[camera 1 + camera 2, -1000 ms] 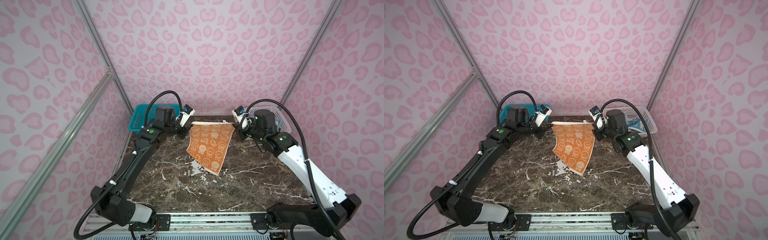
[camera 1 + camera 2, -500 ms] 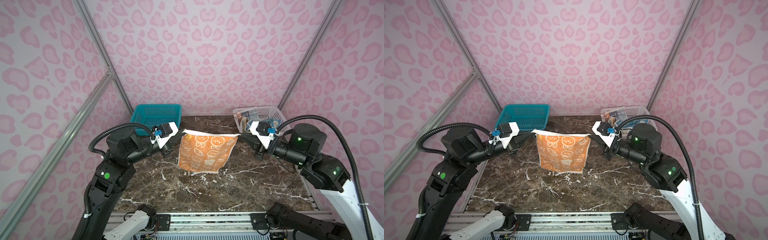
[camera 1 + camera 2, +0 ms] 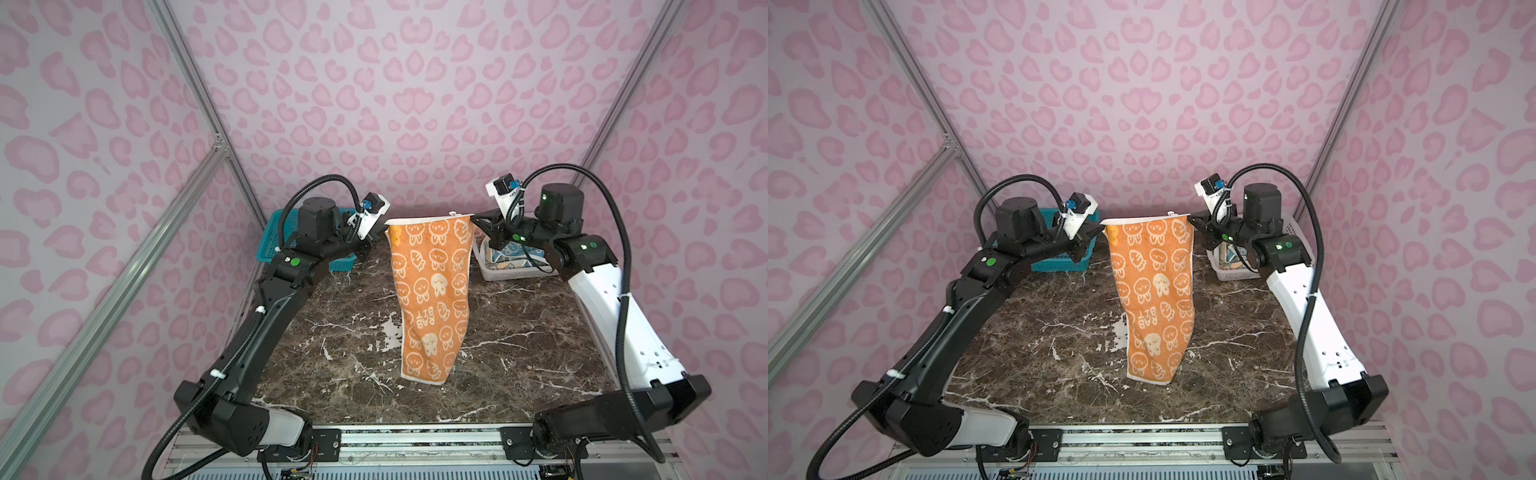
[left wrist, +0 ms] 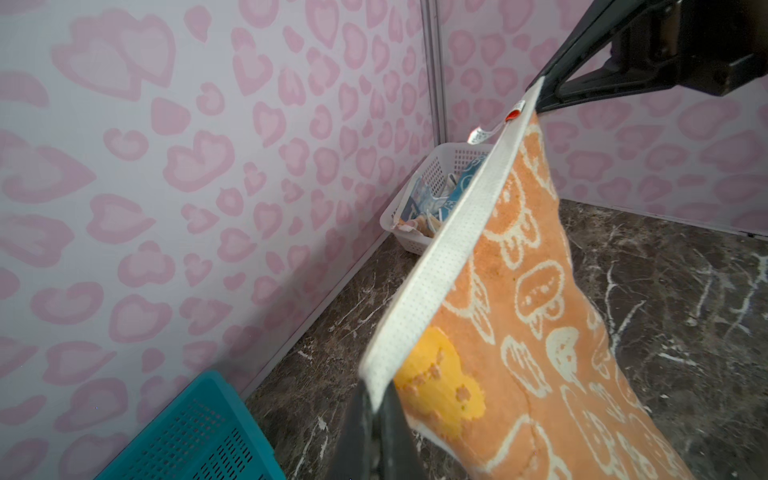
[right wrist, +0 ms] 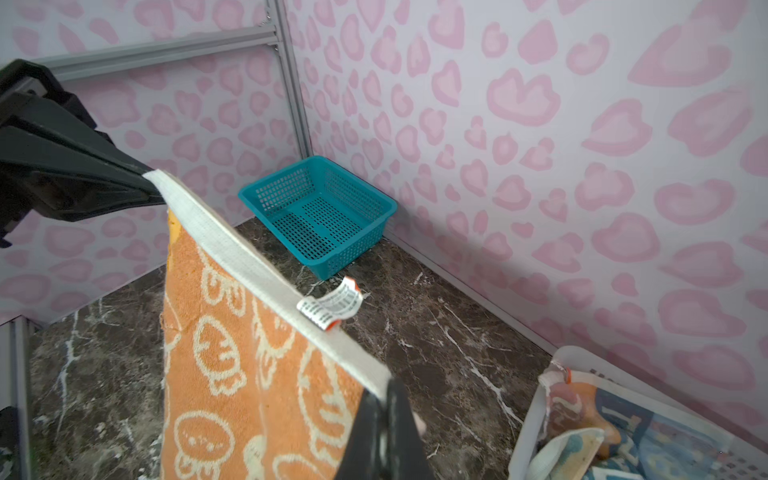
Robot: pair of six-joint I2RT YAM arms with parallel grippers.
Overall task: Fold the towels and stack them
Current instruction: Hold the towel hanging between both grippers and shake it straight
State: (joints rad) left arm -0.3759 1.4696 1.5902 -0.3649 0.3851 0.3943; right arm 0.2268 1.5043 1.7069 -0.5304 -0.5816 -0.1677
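An orange-cream towel (image 3: 432, 291) (image 3: 1154, 291) with bunnies and carrots hangs by its white top hem near the back of the table. My left gripper (image 3: 380, 235) (image 3: 1098, 226) (image 4: 376, 409) is shut on one top corner and my right gripper (image 3: 476, 218) (image 3: 1194, 218) (image 5: 384, 395) is shut on the other. The hem is stretched taut between them, and a care tag (image 5: 332, 307) sticks out of it. The cloth narrows toward its lower end, which reaches toward the table's middle; whether it touches the marble I cannot tell. More towels (image 3: 513, 251) (image 5: 665, 440), blue and cream, lie bunched in the white basket.
The white mesh basket (image 3: 498, 272) (image 3: 1229, 274) (image 4: 415, 245) stands at the back right, behind my right gripper. A teal mesh basket (image 3: 274, 245) (image 3: 1054, 266) (image 5: 320, 208) sits at the back left, under my left arm. The dark marble table (image 3: 332, 332) ends at pink patterned walls.
Half a second ago both arms held the towel raised toward the camera. They have swung back to the rear with it still stretched between them, and its lower end now trails forward.
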